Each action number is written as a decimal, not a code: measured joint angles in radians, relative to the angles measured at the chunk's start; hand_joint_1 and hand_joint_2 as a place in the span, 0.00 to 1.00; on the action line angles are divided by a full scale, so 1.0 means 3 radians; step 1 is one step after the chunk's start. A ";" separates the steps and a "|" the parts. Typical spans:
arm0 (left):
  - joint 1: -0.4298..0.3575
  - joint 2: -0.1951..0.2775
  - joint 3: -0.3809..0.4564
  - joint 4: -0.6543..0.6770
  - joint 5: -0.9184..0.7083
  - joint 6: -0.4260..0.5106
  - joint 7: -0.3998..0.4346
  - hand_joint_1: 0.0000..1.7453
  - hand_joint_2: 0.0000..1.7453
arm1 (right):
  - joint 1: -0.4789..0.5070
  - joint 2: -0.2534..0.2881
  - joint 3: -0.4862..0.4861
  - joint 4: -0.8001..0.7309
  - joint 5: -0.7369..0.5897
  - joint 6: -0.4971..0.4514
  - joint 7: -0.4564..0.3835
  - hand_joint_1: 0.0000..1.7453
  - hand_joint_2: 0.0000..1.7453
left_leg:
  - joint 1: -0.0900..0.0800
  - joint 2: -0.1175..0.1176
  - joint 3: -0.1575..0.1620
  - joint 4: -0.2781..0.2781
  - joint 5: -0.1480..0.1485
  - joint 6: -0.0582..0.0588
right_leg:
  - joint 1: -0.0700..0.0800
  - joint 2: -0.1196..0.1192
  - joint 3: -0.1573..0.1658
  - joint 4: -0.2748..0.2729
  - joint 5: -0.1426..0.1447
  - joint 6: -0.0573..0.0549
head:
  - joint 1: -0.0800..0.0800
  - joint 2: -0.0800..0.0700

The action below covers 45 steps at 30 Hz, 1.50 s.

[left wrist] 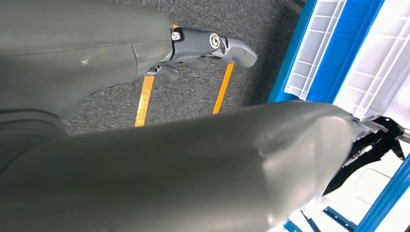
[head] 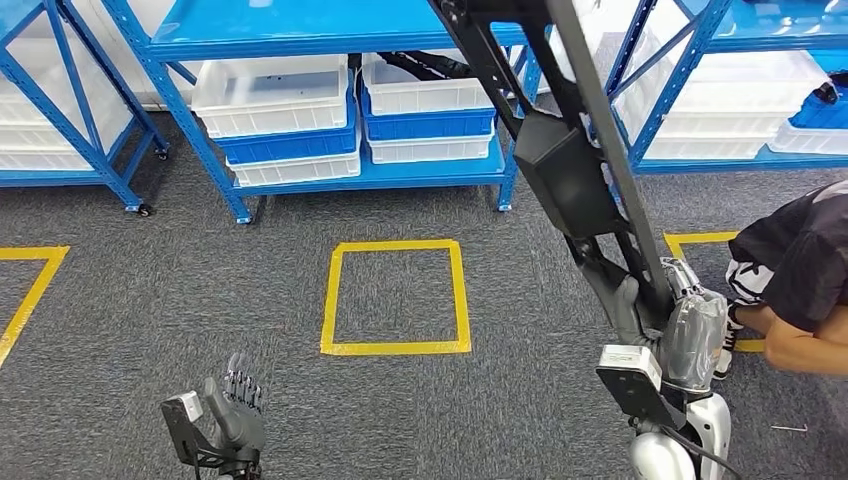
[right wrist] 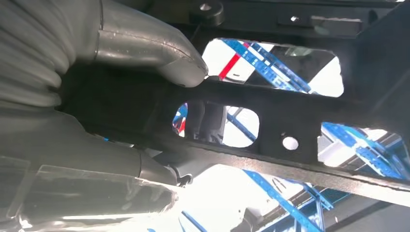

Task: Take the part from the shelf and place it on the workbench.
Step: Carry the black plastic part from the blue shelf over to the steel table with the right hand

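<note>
A long black metal frame part stands upright and tilted, reaching from my right hand up past the top of the head view. My right hand grips its lower end. In the right wrist view the thumb lies against a black bar of the part, which has cut-out openings. My left hand hangs low at the left over the carpet, fingers apart and holding nothing; its thumb shows in the left wrist view.
Blue shelving with white and blue bins runs along the back. Another black part lies in a bin there. Yellow tape squares mark the grey carpet. A person crouches at the right, close to my right hand.
</note>
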 joint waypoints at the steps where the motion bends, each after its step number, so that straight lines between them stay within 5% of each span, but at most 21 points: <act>1: 0.0001 0.0000 0.0003 -0.0001 0.0000 0.0000 0.0000 0.00 0.00 | 0.0001 0.0000 -0.0001 -0.0001 0.0023 -0.0003 0.0005 1.00 1.00 | 0.0013 -0.0001 -0.0011 0.0011 -0.0006 -0.0017 | -0.0006 0.0001 -0.0004 0.0001 0.0010 -0.0019 | 0.0001 0.0000; 3: 0.0001 0.0000 0.0006 -0.0003 0.0000 0.0003 0.0000 0.00 0.00 | 0.0015 0.0006 -0.0001 -0.0010 0.0066 -0.0017 0.0010 1.00 1.00 | 0.0036 -0.0002 -0.0072 0.0154 -0.0116 -0.0054 | -0.0023 0.0000 -0.0006 -0.0004 0.0028 -0.0059 | -0.0005 0.0000; 6: -0.0002 0.0004 0.0013 0.0032 0.0001 0.0033 0.0000 0.00 0.00 | 0.0063 0.0018 -0.0001 -0.0031 0.0122 -0.0054 0.0011 1.00 1.00 | 0.0054 -0.0002 -0.0327 0.0765 -0.0448 -0.0100 | -0.0006 -0.0017 -0.0021 -0.0003 0.0040 -0.0100 | -0.0013 0.0000; 8: -0.0025 0.0025 0.0025 0.0133 0.0007 0.0085 0.0005 0.00 0.00 | 0.0081 0.0025 -0.0001 -0.0032 0.0136 -0.0064 0.0011 1.00 1.00 | 0.0058 -0.0001 -0.0397 0.0951 -0.0484 -0.0100 | 0.0010 -0.0028 -0.0032 -0.0003 0.0047 -0.0111 | -0.0014 0.0000; 11: -0.0133 0.0122 0.0072 0.0510 0.0061 0.0327 0.0115 0.00 0.00 | 0.0077 0.0037 0.0002 -0.0032 0.0113 -0.0064 0.0010 1.00 1.00 | 0.0041 0.0053 -0.0085 0.0397 -0.0219 -0.0027 | 0.0028 -0.0051 -0.0028 -0.0004 0.0051 -0.0114 | -0.0013 0.0000; 13: -0.0172 0.0199 0.0113 0.0763 0.0094 0.0496 0.0337 0.00 0.00 | 0.0062 0.0042 0.0008 -0.0030 0.0076 -0.0067 0.0004 1.00 1.00 | 0.0008 0.0118 0.0079 0.0083 -0.0139 0.0030 | 0.0045 -0.0073 -0.0027 -0.0006 0.0055 -0.0105 | -0.0011 0.0000; 18: -0.0061 0.0353 0.0182 0.1208 0.0081 0.0833 0.0923 0.00 0.00 | -0.0036 0.0046 0.0076 -0.0010 0.0033 -0.0075 -0.0001 1.00 1.00 | 0.0001 0.0073 0.0137 -0.0103 -0.0048 0.0117 | 0.0066 -0.0091 -0.0080 0.0057 0.0007 -0.0064 | -0.0011 0.0000; 21: 0.0005 0.0382 0.0216 0.1368 0.0076 0.0877 0.1157 0.00 0.00 | -0.0066 0.0043 0.0094 0.0003 0.0038 -0.0086 0.0008 1.00 1.00 | 0.0008 -0.0002 0.0127 -0.0157 0.0012 0.0139 | 0.0043 -0.0041 -0.0342 0.0629 -0.0263 -0.0086 | 0.0002 0.0000; 23: 0.0079 0.0397 0.0228 0.1453 0.0038 0.0919 0.1394 0.00 0.00 | -0.0064 0.0044 0.0113 0.0007 0.0043 -0.0084 0.0015 1.00 1.00 | 0.0009 -0.0052 0.0112 -0.0151 0.0018 0.0130 | 0.0020 -0.0031 -0.0451 0.0877 -0.0329 -0.0050 | 0.0005 0.0000; 24: 0.0120 0.0403 0.0230 0.1486 0.0014 0.0941 0.1487 0.00 0.00 | -0.0065 0.0044 0.0123 0.0008 0.0044 -0.0083 0.0018 1.00 1.00 | 0.0011 -0.0075 0.0107 -0.0142 0.0018 0.0124 | 0.0008 -0.0028 -0.0413 0.0813 -0.0284 -0.0014 | 0.0006 0.0000; 27: 0.0188 0.0419 0.0227 0.1551 -0.0065 0.1016 0.1656 0.00 0.00 | -0.0085 0.0046 0.0145 0.0009 0.0044 -0.0076 0.0024 1.00 1.00 | 0.0016 -0.0154 0.0068 -0.0063 -0.0009 0.0069 | -0.0033 0.0017 -0.0086 0.0183 -0.0060 0.0067 | 0.0011 0.0000; 31: 0.0214 0.0454 0.0150 0.1610 -0.0288 0.1243 0.2116 0.00 0.00 | -0.0163 0.0054 0.0213 0.0024 0.0088 -0.0029 0.0036 1.00 1.00 | 0.0022 -0.0197 -0.0003 0.0004 -0.0021 -0.0021 | -0.0017 0.0028 -0.0012 0.0026 -0.0008 -0.0022 | 0.0007 0.0000; 33: 0.0236 0.0461 0.0118 0.1627 -0.0313 0.1303 0.2188 0.00 0.00 | -0.0211 0.0066 0.0259 0.0031 0.0131 -0.0021 0.0052 1.00 1.00 | 0.0042 -0.0144 -0.0043 0.0098 -0.0086 -0.0054 | -0.0027 0.0011 -0.0014 0.0021 0.0012 -0.0069 | 0.0001 0.0000; 36: 0.0237 0.0461 0.0088 0.1634 -0.0315 0.1368 0.2149 0.00 0.00 | -0.0265 0.0092 0.0321 0.0036 0.0184 -0.0014 0.0096 1.00 1.00 | 0.0061 -0.0040 -0.0286 0.0651 -0.0399 -0.0101 | -0.0012 -0.0042 -0.0019 0.0019 0.0019 -0.0117 | -0.0015 0.0000; 38: 0.0238 0.0460 0.0077 0.1638 -0.0314 0.1394 0.2084 0.00 0.00 | -0.0301 0.0103 0.0358 0.0054 0.0208 -0.0002 0.0124 1.00 1.00 | 0.0069 -0.0020 -0.0420 0.0950 -0.0502 -0.0113 | 0.0005 -0.0087 -0.0026 0.0020 0.0019 -0.0120 | -0.0015 0.0000; 40: 0.0239 0.0461 0.0074 0.1642 -0.0314 0.1394 0.2018 0.00 0.00 | -0.0344 0.0113 0.0390 0.0076 0.0218 0.0014 0.0145 1.00 1.00 | 0.0069 -0.0004 -0.0314 0.0771 -0.0378 -0.0091 | 0.0018 -0.0133 -0.0026 0.0020 0.0019 -0.0119 | -0.0016 0.0000; 42: 0.0232 0.0463 0.0072 0.1643 -0.0327 0.1391 0.1956 0.00 0.00 | -0.0400 0.0126 0.0413 0.0093 0.0219 0.0025 0.0163 1.00 1.00 | 0.0048 0.0082 -0.0056 0.0311 -0.0198 -0.0036 | 0.0036 -0.0175 -0.0021 0.0019 0.0019 -0.0117 | -0.0013 0.0000; 45: 0.0218 0.0461 0.0061 0.1643 -0.0368 0.1413 0.1875 0.00 0.00 | -0.0471 0.0149 0.0434 0.0114 0.0229 0.0029 0.0197 1.00 1.00 | -0.0002 0.0142 0.0070 0.0045 -0.0141 0.0030 | 0.0050 -0.0241 -0.0018 0.0009 0.0023 -0.0097 | -0.0008 0.0000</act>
